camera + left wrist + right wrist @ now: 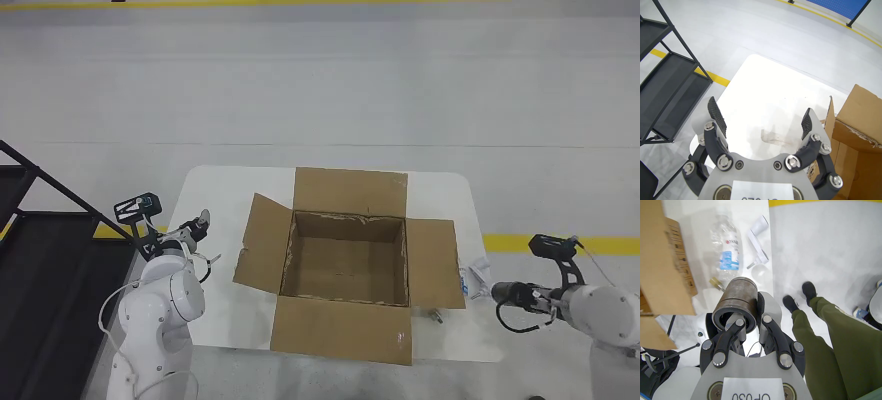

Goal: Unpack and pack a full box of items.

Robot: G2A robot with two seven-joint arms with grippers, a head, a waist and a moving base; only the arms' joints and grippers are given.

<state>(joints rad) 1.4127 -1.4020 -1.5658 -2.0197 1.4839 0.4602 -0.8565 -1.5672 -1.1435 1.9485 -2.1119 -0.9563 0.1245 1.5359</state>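
The worktop [225, 200] carries the open box [345, 265] at its centre, flaps spread. A bottle [728, 251] lies just beside the right flap. Left gripper [761, 111]: fingers apart, left of the box. Right gripper [736, 306]: clamped on a metal cylinder [738, 292].

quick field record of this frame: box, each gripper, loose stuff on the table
box: cardboard box open on the white table, flaps spread, bare floor showing
left gripper: left gripper open, holding nothing, above the table beside the box
right gripper: right gripper shut on a metal cylinder
loose items: clear plastic bottle, white device and small brass fitting lying on the table beside the box
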